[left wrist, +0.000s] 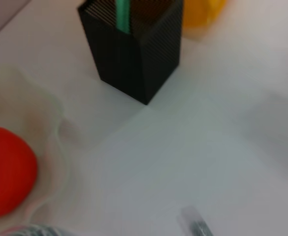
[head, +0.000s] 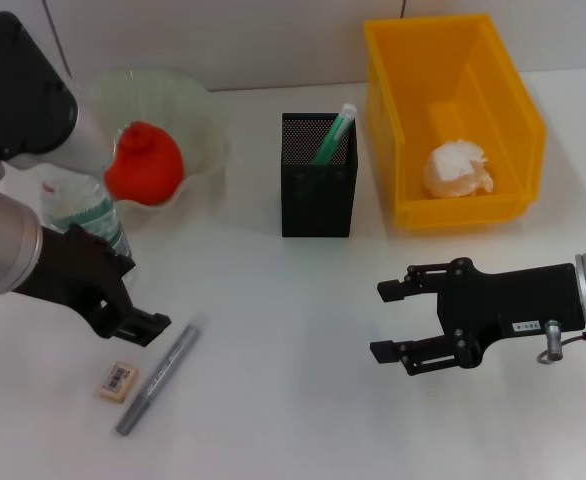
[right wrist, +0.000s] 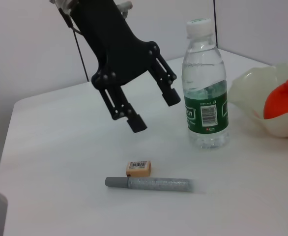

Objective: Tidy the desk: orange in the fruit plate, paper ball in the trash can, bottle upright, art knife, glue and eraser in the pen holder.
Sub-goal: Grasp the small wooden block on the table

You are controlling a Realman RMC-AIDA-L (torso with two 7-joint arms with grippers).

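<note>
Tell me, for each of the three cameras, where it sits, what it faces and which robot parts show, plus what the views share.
Head view: from the robot's head, looking down at the desk; shows left tool and right tool, both open.
Left wrist view: on the left arm, facing the pen holder and orange; none of the robot's own body shows.
Right wrist view: on the right arm, looking across at the left tool, upright bottle, eraser and art knife.
Shared: the orange in the fruit plate appears in all three.

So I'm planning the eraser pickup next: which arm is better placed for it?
Left, probably. The left gripper, open, hovers just beside the eraser and art knife at the desk's left front. The right gripper, also open, hangs far across the desk, in front of the trash can.
</note>
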